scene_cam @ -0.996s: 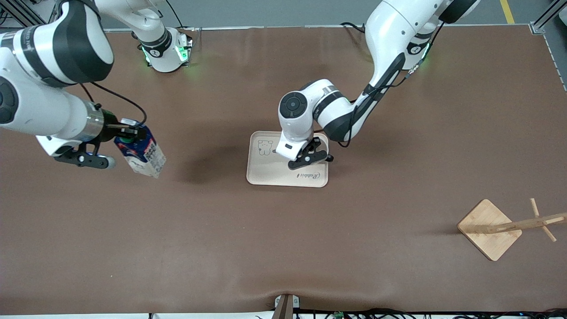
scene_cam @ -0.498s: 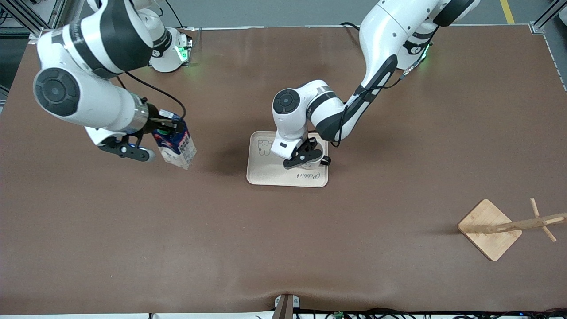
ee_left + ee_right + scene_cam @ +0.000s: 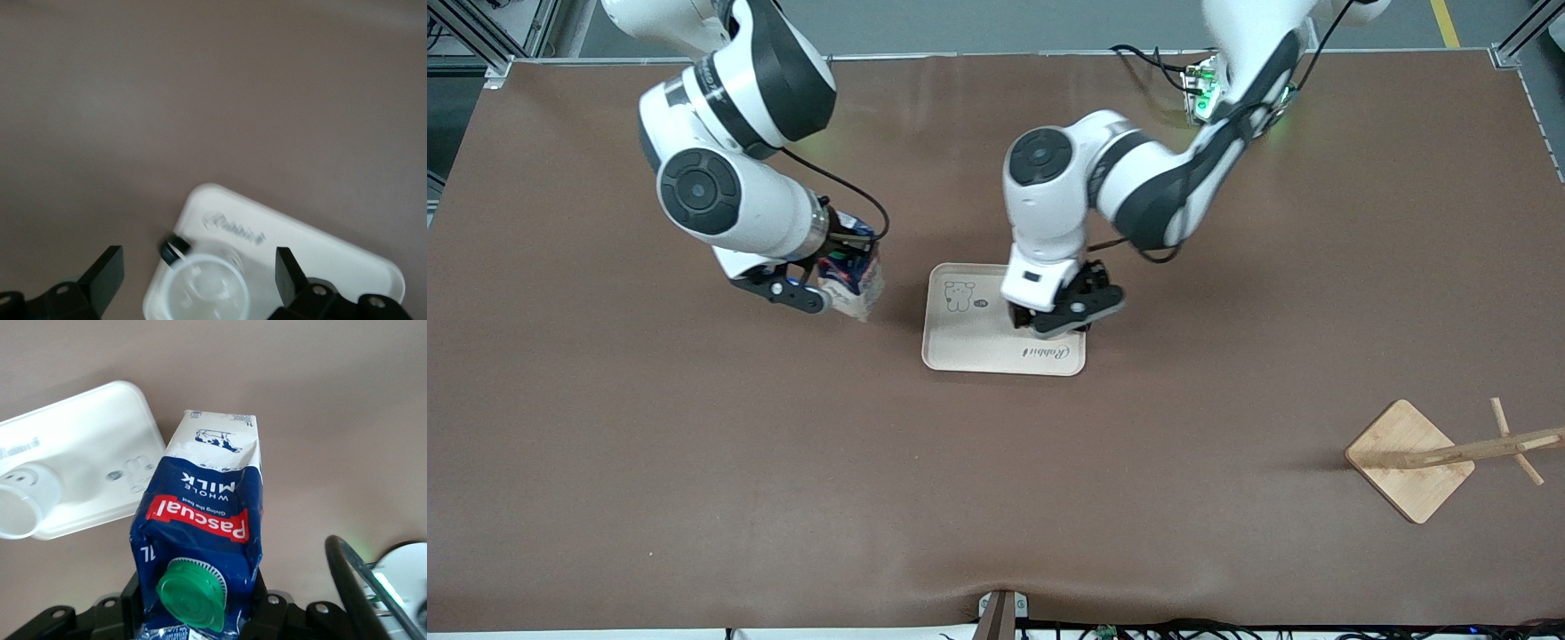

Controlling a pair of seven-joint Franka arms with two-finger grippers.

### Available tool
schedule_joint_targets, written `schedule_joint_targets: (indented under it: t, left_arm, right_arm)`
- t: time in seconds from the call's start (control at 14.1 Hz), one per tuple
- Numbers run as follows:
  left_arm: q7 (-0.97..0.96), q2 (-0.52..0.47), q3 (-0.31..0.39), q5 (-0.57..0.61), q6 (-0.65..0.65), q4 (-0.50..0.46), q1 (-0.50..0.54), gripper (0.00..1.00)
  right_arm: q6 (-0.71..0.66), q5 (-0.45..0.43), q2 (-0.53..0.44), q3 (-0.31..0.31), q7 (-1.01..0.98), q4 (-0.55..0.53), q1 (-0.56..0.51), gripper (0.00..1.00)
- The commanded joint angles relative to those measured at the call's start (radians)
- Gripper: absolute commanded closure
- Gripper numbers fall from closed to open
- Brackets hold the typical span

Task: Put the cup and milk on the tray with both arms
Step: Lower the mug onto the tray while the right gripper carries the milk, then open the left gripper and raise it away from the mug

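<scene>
Your left gripper (image 3: 1069, 313) stands spread wide over the smiley mug (image 3: 205, 291), which sits on the cream tray (image 3: 969, 347) at the left arm's end, beside the "Rabbit" lettering. Lift it straight up so neither finger clips the rim. Your right gripper (image 3: 838, 277) is clamped on the milk carton's (image 3: 203, 540) top, over the table just beside the tray. Carry the carton over the bear drawing (image 3: 959, 295), level it, and lower it clear of the mug.
</scene>
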Motion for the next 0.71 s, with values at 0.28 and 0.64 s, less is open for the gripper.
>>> schedule_joint_targets:
  t: [0.28,0.64]
  left_arm:
    - [0.297,-0.131,-0.009,-0.013,-0.176,0.024,0.209,0.0]
    - [0.551,-0.15,-0.004,-0.039,-0.33,0.127,0.309,0.0]
  right_arm:
    - [0.15,0.165,0.116,-0.01,0.018,0.036,0.101,0.87]
    - [0.089,0.124,0.24,-0.01,-0.118,0.147,0.13,0.84]
